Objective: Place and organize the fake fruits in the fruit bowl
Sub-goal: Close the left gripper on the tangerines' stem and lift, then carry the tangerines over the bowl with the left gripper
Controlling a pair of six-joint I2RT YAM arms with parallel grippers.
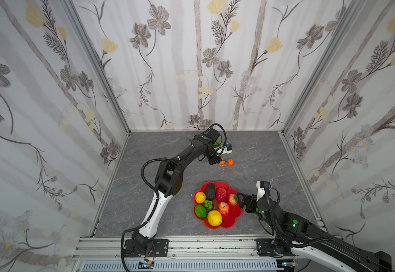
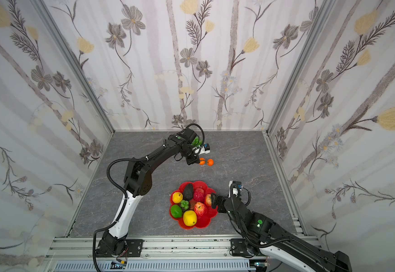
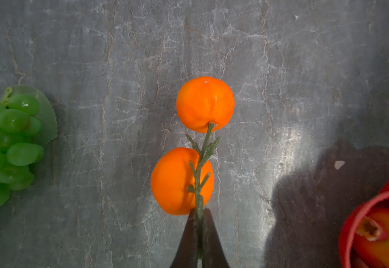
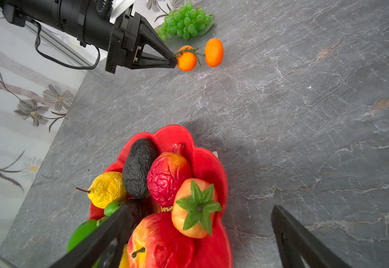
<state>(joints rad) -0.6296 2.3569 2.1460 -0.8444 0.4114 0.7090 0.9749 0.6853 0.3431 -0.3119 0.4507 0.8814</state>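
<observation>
Two small glossy plastic oranges point(image 3: 205, 104) on one thin green plastic stem point(image 3: 201, 167) are being pinched by the left gripper point(image 3: 199, 215) at the far side of the grey marbled tabletop point(image 3: 281, 69), well apart from the shallow red scalloped plastic fruit bowl point(image 1: 229, 223).
Fingers are pressing together on the stem end, probably since one pinch there is bringing both oranges along. The right gripper point(image 1: 241, 200) is hanging beside the bowl's rim, fingers spread, holding nothing, likely standing by. The green plastic grape bunch point(image 4: 185, 22) is sitting near the oranges, farther back, mostly hidden behind the left wrist in both top views. Oranges lifting or resting: cannot tell. Bowl is getting cut off in the left wrist view.
</observation>
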